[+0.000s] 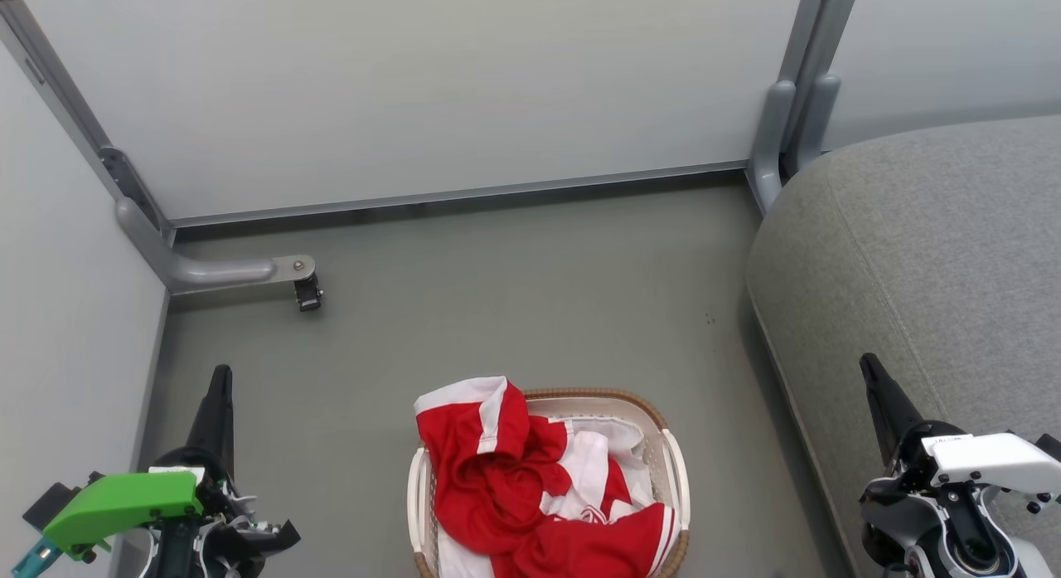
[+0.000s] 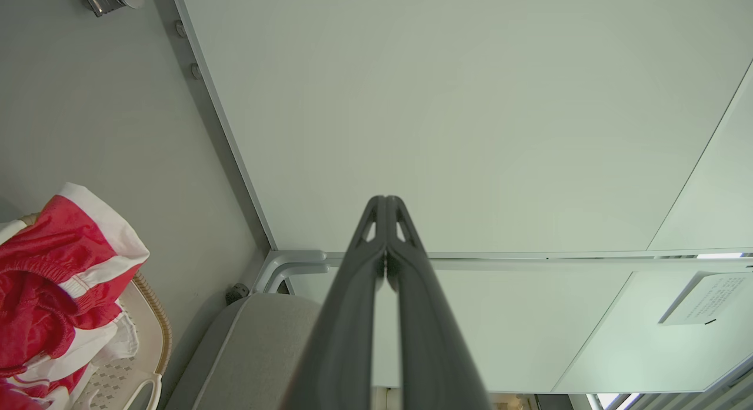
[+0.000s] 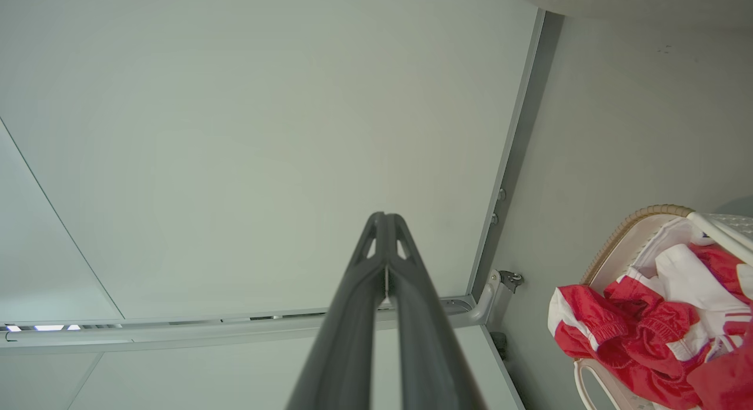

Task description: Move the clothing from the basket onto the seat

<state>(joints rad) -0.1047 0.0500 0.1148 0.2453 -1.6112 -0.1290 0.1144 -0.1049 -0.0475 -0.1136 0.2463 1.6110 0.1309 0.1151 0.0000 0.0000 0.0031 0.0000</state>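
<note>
Red clothing [image 1: 518, 487] with white stripes and panels is heaped in the white basket [image 1: 675, 466] with a brown woven rim, on the floor at the bottom centre of the head view; one piece drapes over the basket's far left rim. The grey seat [image 1: 928, 255] fills the right side. My left gripper [image 1: 220, 377] stands shut at the lower left, well left of the basket, holding nothing. My right gripper [image 1: 869, 366] is shut at the lower right, over the seat's edge, also empty. The left wrist view shows the clothing [image 2: 47, 280], basket [image 2: 147, 316] and seat [image 2: 259, 345]; the right wrist view shows the clothing [image 3: 623, 333] and basket [image 3: 617, 236].
Pale partition panels [image 1: 414, 89] with grey metal frames close off the back and left. A grey foot with a small caster [image 1: 307, 294] juts onto the floor at the left. Grey floor [image 1: 514, 296] lies between the basket, the panels and the seat.
</note>
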